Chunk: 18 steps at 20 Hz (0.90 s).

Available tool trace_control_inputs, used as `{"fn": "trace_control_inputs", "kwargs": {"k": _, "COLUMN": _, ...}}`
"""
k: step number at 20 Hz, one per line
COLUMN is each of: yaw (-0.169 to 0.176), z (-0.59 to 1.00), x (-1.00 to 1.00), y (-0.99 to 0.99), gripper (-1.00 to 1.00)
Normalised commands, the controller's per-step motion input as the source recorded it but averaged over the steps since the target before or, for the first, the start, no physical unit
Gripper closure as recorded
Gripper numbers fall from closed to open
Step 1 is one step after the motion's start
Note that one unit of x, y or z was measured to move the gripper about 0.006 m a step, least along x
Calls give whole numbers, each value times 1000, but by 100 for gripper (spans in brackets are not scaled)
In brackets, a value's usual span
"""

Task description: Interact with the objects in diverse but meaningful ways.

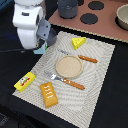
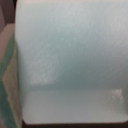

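My gripper hangs over the far corner of the striped mat on the exterior view's left. It looks shut on the small white carton, whose pale, teal-tinted face fills the wrist view and hides the fingers. The yellow holed cheese wedge lies on the mat's far edge. An orange-brown scored bread block rests at the mat's near corner, and beside it the yellow red-labelled box. On the stove board behind stands the grey saucepan.
A round tan plate sits mid-mat, with an orange-handled fork in front of it and a knife behind it. The brown stove board carries black burners and a bowl at the exterior view's right.
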Motion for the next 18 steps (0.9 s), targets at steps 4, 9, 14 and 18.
{"fn": "trace_control_inputs", "kwargs": {"k": 4, "yaw": 0, "z": -214, "x": 248, "y": 76, "gripper": 100}}
{"fn": "trace_control_inputs", "kwargs": {"k": 9, "yaw": -20, "z": -67, "x": 267, "y": 0, "gripper": 100}}
{"fn": "trace_control_inputs", "kwargs": {"k": 14, "yaw": -30, "z": -57, "x": 261, "y": 0, "gripper": 100}}
{"fn": "trace_control_inputs", "kwargs": {"k": 18, "yaw": -41, "z": -132, "x": 274, "y": 0, "gripper": 100}}
